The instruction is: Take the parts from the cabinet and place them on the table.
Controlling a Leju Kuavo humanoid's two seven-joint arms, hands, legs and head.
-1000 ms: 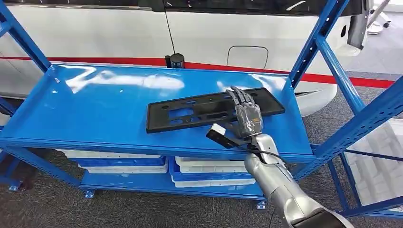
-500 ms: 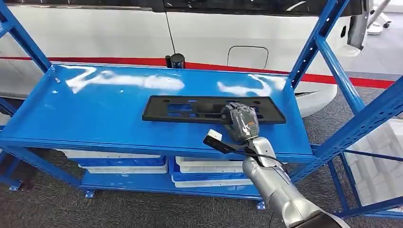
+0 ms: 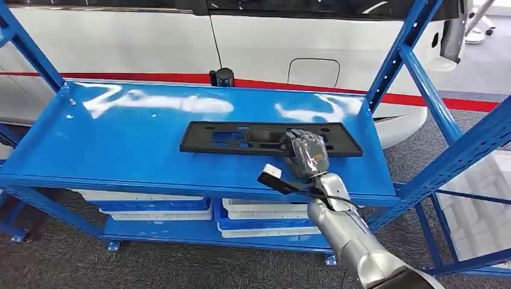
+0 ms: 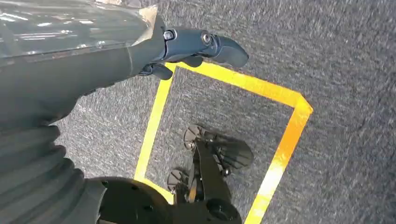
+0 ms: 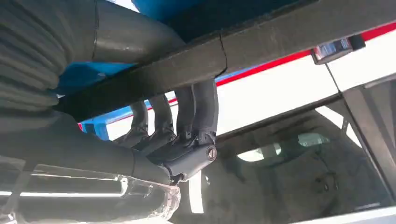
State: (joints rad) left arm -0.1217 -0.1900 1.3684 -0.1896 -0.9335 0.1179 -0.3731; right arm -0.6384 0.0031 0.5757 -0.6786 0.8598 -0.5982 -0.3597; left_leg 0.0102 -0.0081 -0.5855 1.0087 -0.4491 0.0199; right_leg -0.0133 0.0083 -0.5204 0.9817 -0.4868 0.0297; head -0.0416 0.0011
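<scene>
- Since a second ago, my right hand (image 3: 306, 154) has curled its fingers over the near long edge of the black licence plate bracket (image 3: 241, 137), and the bracket has swung from skewed to square with the shelf front; over the last half second nothing has shifted.
- Left hand (image 4: 187, 46): hangs over grey carpet with yellow floor tape (image 4: 280, 140), fingers open and nearly straight, holding nothing.
- Blue shelf deck (image 3: 120, 138): bare and glossy to the left of the bracket, with open room there for sliding or tilting.
- Bracket position: lying flat at mid-shelf, towards the right, not yet lifted.
- Right wrist view: fingers (image 5: 196, 112) wrap one side of the dark bar of the bracket and the thumb the other, so I judge it gripped.
- Risk: the hold sits right of centre, so on lifting the long left end may sag, twist or slip out.
- Risk: the blue upright (image 3: 401, 54) stands near the bracket's right end; a withdrawal drifting right could snag it.
- Front lip (image 3: 181, 188): the bracket must clear it on the way out.
</scene>
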